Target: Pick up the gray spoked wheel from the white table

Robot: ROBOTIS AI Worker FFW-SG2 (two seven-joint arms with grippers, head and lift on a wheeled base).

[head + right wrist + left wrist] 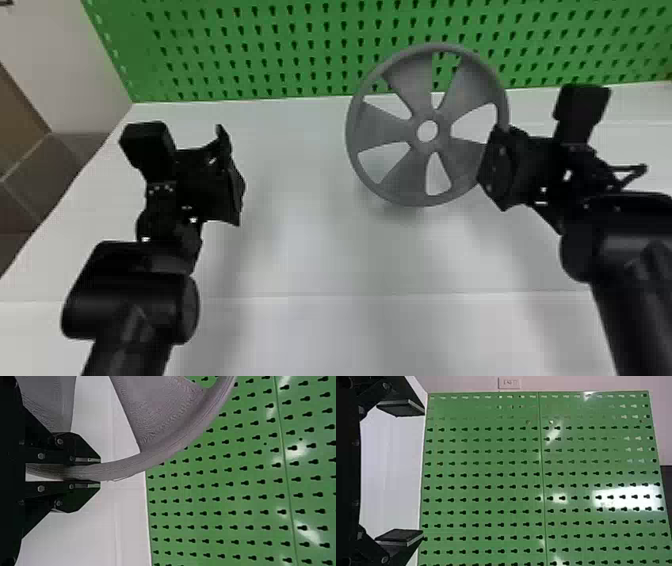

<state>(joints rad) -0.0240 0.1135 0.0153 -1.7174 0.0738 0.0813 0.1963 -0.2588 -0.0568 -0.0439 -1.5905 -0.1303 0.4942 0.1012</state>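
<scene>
Where the head view begins nearest the robot, the left arm (132, 295) and the right arm (630, 270) stand over the white desk (300, 245), one towards its left edge and the other above its right part. The left gripper (233, 170) is over the desk's left part, well apart from the wheel. In the left wrist view its two fingers (401, 536) stand wide open, with nothing between them. The right gripper (492, 167) is at the wheel's right side, its fingers (81, 449) closed down on the rim; the right wrist view shows them nearly parallel, one on each side of the rim, with only the rim's thickness between them. The gray spoked wheel (382, 125) is over the right part of the desk, towards the back edge. It stands on edge, its face with five broad spokes and a round center hole turned to the head camera. I cannot tell whether its lower rim touches the desk. A soft shadow (387, 212) lies on the desktop near the bottom of the wheel. Behind the desk's back edge rises a green pegboard (250, 50), partly seen through the wheel's upper openings. Tiled floor (45, 170) shows past the desk's left edge, below a pale wall (45, 55).
</scene>
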